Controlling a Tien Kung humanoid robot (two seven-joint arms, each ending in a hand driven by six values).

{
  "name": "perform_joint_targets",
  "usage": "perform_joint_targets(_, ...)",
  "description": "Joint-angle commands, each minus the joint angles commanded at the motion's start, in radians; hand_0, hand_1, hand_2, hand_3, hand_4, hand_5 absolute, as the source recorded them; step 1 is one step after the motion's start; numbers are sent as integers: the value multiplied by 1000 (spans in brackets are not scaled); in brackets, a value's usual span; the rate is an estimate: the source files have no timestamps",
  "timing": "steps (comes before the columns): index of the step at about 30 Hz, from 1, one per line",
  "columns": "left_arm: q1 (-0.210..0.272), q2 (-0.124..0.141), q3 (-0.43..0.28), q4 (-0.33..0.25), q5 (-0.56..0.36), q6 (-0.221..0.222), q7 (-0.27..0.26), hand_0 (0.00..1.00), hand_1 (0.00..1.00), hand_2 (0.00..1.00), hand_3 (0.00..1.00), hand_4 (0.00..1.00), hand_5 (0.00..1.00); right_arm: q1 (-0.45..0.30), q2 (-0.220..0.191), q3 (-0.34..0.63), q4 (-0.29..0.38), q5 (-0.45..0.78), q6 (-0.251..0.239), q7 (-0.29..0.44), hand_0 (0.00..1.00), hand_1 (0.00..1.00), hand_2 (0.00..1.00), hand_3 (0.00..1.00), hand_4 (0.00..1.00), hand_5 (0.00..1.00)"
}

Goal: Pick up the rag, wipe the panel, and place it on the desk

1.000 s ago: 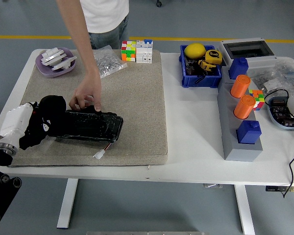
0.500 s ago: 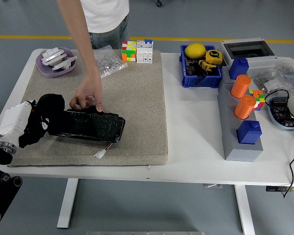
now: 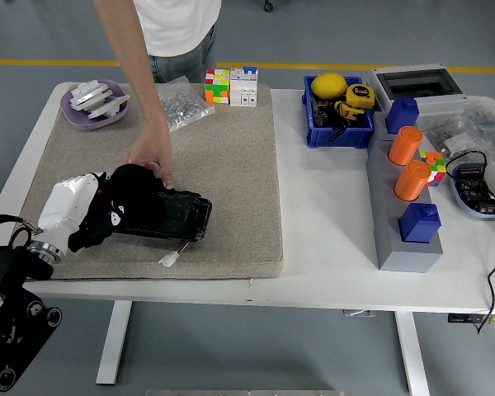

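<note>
On panel, left hand (rag), person's hand

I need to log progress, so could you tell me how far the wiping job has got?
Done: the left hand has the black rag. In hand: the rag lies on the panel, which a person's hand steadies on the mat. Left: finish wiping, then set the rag on the desk.

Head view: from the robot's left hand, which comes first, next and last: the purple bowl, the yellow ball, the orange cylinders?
From the left hand:
1. Purple bowl, far left corner of the mat.
2. Yellow ball, in the blue bin beyond the mat.
3. Orange cylinders, on the grey block, right side.
</note>
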Motion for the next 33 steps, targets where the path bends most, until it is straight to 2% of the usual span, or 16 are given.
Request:
perform_joint_targets(8, -17, 2, 102, -86, 7, -7, 18, 260, 247, 523, 434, 13, 2, -1, -1, 4, 0, -4, 1, 1, 513, 557, 648, 551, 928, 404)
perform_joint_targets(15, -37, 2, 160, -90, 3, -12, 24, 259, 250, 524, 438, 28, 2, -2, -2, 4, 0, -4, 2, 0, 513, 558, 648, 551, 929, 404)
perform_joint_targets(24, -50, 3, 229, -127, 10, -15, 37, 259, 250, 523, 437, 24, 2, -2, -1, 10, 0, -7, 3, 0, 513, 558, 648, 551, 928, 406)
perform_joint_targets(29, -53, 2, 247, -142, 13, -13, 41, 259, 250, 524, 437, 22, 2, -1, -1, 13, 0, -9, 3, 0, 513, 558, 648, 551, 929, 406)
perform_joint_targets(33, -52, -4, 235, -130, 12, -10, 40, 260, 250, 524, 438, 23, 2, -1, -1, 14, 0, -11, 3, 1, 514, 558, 648, 551, 929, 407)
